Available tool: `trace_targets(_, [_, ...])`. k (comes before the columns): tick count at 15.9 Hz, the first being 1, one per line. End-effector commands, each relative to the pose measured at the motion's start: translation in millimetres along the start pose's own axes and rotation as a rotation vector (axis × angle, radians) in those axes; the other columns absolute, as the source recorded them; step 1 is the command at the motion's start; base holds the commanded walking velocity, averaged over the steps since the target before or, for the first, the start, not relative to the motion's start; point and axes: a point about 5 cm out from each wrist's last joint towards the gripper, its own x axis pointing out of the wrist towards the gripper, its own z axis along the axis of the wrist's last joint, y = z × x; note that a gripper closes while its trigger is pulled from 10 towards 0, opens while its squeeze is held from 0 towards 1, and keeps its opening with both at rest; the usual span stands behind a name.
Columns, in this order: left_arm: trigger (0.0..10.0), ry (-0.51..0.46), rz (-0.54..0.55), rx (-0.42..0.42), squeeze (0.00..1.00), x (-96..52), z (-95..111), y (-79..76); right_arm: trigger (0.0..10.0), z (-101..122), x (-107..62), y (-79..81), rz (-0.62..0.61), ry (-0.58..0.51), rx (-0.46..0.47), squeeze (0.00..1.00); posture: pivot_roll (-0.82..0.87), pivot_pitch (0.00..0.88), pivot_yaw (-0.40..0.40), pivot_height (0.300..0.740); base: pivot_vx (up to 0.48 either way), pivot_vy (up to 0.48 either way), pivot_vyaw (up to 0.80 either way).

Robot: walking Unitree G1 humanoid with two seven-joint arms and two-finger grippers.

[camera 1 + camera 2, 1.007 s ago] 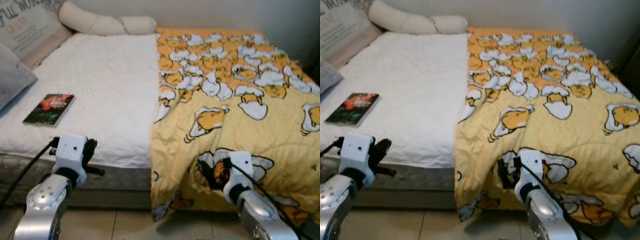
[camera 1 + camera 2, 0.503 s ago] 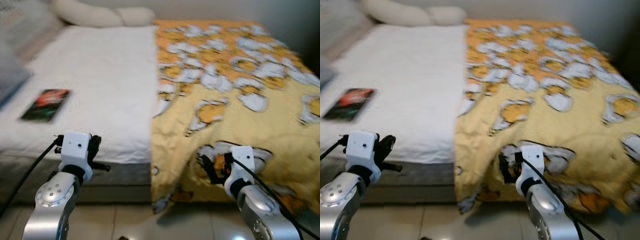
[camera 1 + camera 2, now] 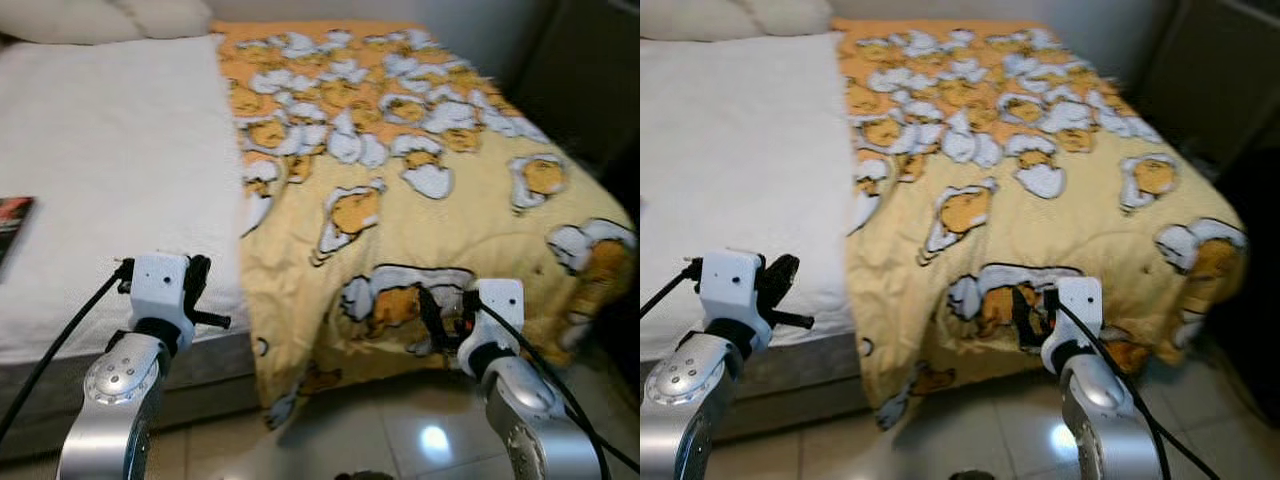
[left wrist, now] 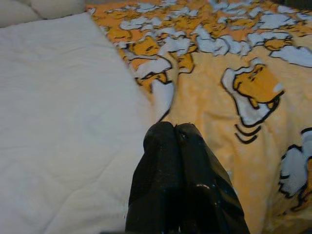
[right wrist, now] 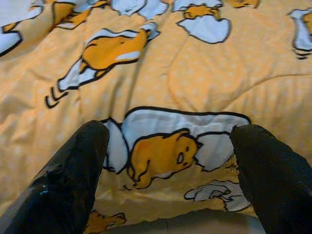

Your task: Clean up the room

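Bedroom tiles are showing pale and glossy below the bed [image 3: 110, 170], whose bare white mattress takes up the robot's left while a yellow cartoon-print duvet [image 3: 420, 210] is covering the other half and hanging over the foot edge toward the floor. Compared with a second ago, the whole view is sliding toward the robot's right: the book [image 3: 10, 222] is now slipping off at the left edge of the head view, the pillows [image 3: 100, 18] are barely peeking in at the head end, and the bed's far right corner with a dark wall beyond it is coming into sight. That shift looks like the robot turning or stepping, not the things moving, and it suggests the duvet is becoming the thing to tidy. The left claw [image 3: 197, 290] is hovering over the foot edge of the mattress, near the duvet's border, fingers [image 4: 165, 185] pressed together and holding nothing. The right claw [image 3: 440, 318] is hanging before the draped duvet with its fingers [image 5: 73, 180] spread wide, empty, apparently readying for a grab.
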Motion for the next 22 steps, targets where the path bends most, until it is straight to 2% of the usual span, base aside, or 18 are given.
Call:
trace_targets(1, [10.0,-0.014,-0.012,0.026,0.0,1.9,3.5,-1.2,10.0,-0.5,1.7,0.6,0.007,-0.001,0.01,0.0,-0.06,0.0,-0.073,0.74,0.0,0.0,-0.79])
trace_targets(3, [10.0,-0.029,-0.033,0.013,0.0,7.0,8.4,-2.6,10.0,0.2,4.1,2.5,0.026,-0.001,0.0,0.0,-0.05,0.0,-0.087,0.74,0.0,0.0,-0.79])
trace_targets(5, [10.0,-0.036,-0.062,0.055,0.0,11.5,11.3,-7.9,10.0,-0.2,6.9,-0.1,0.031,0.006,-0.009,0.0,-0.06,0.0,-0.089,0.74,0.0,0.0,-0.79])
trace_targets(7, [10.0,-0.039,-0.067,0.055,0.0,12.8,13.0,-10.0,10.0,-0.1,8.4,-1.3,0.03,0.002,-0.01,0.0,-0.06,0.0,-0.089,0.74,0.0,0.0,-0.79])
trace_targets(12, [10.0,-0.038,-0.075,0.067,0.0,16.2,13.3,-14.0,10.0,-6.4,15.1,-3.5,0.037,0.015,-0.017,0.0,-0.07,0.0,-0.091,0.74,0.0,-0.302,-0.79])
trace_targets(19, [10.0,-0.024,-0.075,0.089,0.0,16.0,10.3,-10.7,10.0,-14.9,20.6,-3.6,0.032,0.021,-0.014,0.0,-0.07,0.0,-0.082,0.74,0.0,-0.311,-0.79])
trace_targets(22, [10.0,-0.031,-0.043,0.054,0.0,15.9,11.9,-7.2,10.0,-20.3,20.8,-5.2,0.025,0.029,-0.004,0.0,-0.07,0.0,-0.076,0.74,0.0,0.0,-0.79])
